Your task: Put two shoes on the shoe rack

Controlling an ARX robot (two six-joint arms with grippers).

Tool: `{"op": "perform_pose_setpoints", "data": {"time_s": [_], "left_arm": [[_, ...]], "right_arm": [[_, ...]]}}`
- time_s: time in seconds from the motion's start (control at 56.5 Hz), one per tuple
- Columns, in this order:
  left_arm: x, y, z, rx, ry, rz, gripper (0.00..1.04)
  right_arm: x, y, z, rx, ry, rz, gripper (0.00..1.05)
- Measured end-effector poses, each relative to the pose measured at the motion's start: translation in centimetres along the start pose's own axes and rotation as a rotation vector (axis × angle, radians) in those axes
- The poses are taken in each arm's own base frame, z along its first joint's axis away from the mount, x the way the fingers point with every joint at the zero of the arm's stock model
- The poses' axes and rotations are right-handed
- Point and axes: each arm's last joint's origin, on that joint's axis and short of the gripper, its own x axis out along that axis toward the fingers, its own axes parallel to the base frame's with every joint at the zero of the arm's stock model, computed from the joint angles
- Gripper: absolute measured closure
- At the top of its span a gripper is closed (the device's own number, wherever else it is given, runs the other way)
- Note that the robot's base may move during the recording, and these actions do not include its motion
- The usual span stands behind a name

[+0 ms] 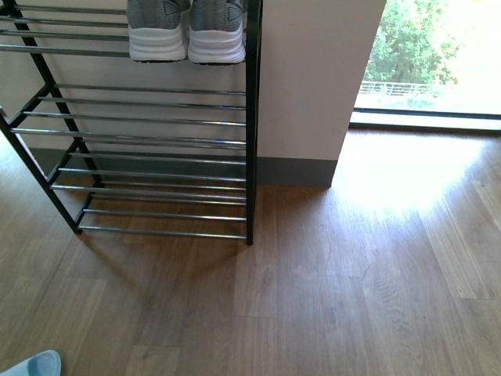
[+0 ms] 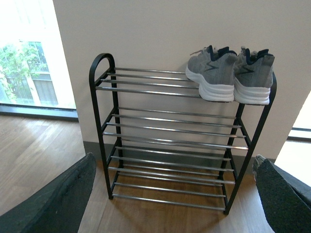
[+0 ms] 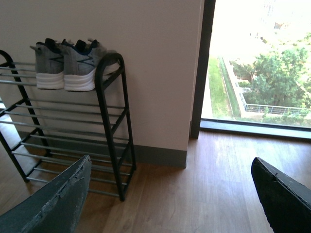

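Two grey knit shoes with white soles stand side by side, heels outward, on the top tier of the shoe rack [image 1: 156, 141], at its right end: one shoe [image 1: 157, 31] and the other [image 1: 216, 31] in the front view. The left wrist view shows both, one shoe [image 2: 212, 73] next to the other [image 2: 253, 77], on the rack [image 2: 165, 141]. In the right wrist view the pair [image 3: 63, 65] sits on the rack [image 3: 109, 126]. My left gripper [image 2: 175, 199] is open, well back from the rack. My right gripper [image 3: 170, 199] is open over bare floor. Neither arm shows in the front view.
A white wall corner with a grey skirting [image 1: 297, 168] stands right behind the rack. A floor-length window [image 1: 430, 63] is to the right. The floor is wood planks [image 1: 329, 290]. A pale blue object [image 1: 31, 365] lies at the near left edge.
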Motion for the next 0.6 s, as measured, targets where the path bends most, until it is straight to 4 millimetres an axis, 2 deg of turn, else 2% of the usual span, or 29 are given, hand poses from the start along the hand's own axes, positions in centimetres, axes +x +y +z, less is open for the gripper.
{"op": "perform_pose_setpoints", "data": {"time_s": [0.602], "left_arm": [[0.0, 0.0, 0.0, 0.0, 0.0, 0.0, 0.09]], "right_arm": [[0.0, 0.01, -0.01, 0.0, 0.001, 0.002, 0.09]]}}
